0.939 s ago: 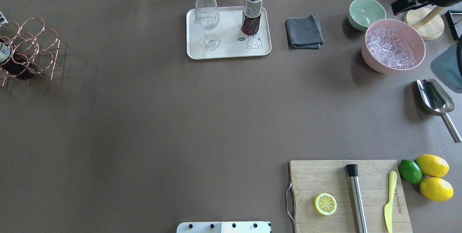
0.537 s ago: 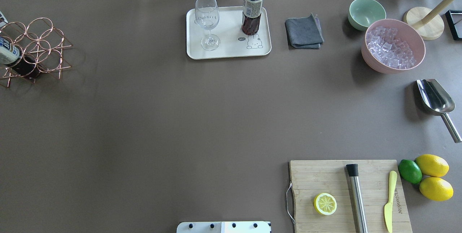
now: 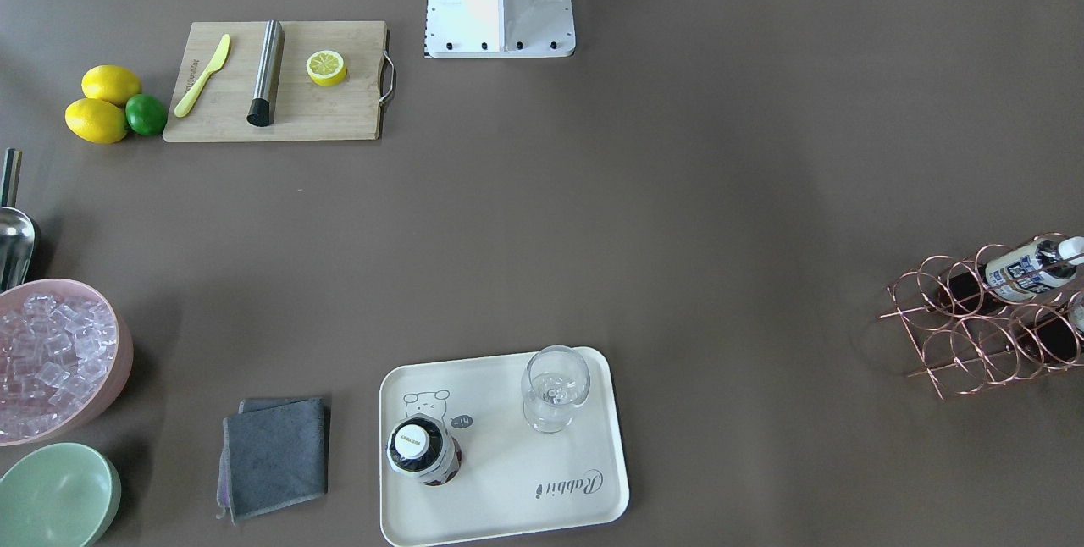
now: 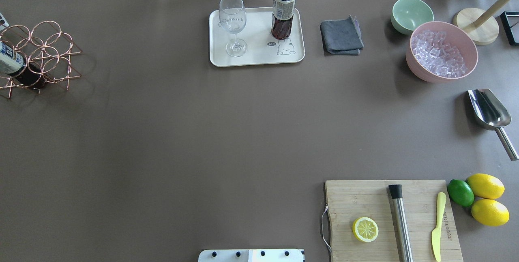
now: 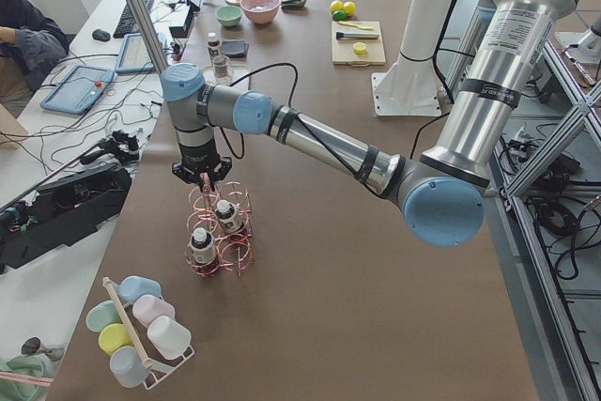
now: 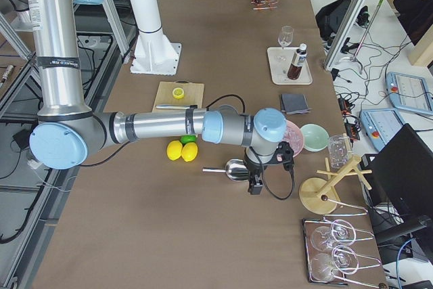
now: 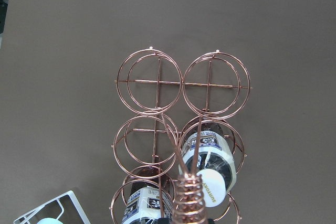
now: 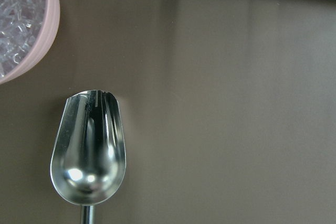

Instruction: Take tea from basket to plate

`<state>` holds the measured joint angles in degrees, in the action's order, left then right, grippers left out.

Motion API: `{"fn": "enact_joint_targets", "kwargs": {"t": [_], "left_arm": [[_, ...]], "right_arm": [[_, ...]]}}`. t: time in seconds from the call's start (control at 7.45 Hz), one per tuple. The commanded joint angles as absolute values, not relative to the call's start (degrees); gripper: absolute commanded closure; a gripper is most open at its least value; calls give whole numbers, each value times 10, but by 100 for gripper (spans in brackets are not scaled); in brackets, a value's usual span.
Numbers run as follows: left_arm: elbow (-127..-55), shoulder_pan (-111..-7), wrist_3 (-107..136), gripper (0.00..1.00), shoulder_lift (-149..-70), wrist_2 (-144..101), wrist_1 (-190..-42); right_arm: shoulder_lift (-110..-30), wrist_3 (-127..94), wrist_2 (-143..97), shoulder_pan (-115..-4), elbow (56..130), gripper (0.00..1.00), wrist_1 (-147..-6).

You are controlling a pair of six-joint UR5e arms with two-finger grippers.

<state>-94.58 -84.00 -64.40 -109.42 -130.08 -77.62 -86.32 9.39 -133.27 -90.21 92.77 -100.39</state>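
One tea (image 4: 283,10) stands on the plate (image 4: 255,31), so delivery looks done; the left gripper (image 5: 203,174) is closed on the handle of the basket (image 7: 158,81) and should next let go and lift straight clear.

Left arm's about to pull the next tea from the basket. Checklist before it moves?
1. Tea in the basket: ok. Two sit in its rings, the white-capped bottle and the second bottle.
2. Room on the plate: ok. One upright tea and a wine glass leave part of it bare.
3. Left gripper jaws: not ok. It hangs at the basket's handle, and the jaws are closed on it.
4. Approach to the bottles: probably not ok. The coiled handle stands between them, right under the wrist camera.
5. Right gripper out of the way: ok. It is over the metal scoop, at the table's other end.
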Motion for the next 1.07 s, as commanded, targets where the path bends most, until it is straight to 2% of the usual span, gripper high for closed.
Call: {"fn": "enact_joint_targets", "kwargs": {"t": [0.0, 0.13, 0.27, 0.4, 0.94], "left_arm": [[-973, -842, -625, 100, -1074, -1303, -773], [-971, -840, -625, 100, -1074, -1303, -773], [-963, -840, -626, 34, -1073, -1303, -774], [-956, -840, -628, 2, -1072, -1303, -777], [-949, -852, -626, 2, -1072, -1303, -773]], "right_arm": [[-891, 92, -1368, -910, 868, 0, -932], [-892, 92, -1367, -910, 875, 0, -932], [-896, 92, -1368, -910, 870, 0, -932], [-903, 91, -1369, -911, 874, 0, -932], [-903, 92, -1366, -910, 873, 0, -932]]}}
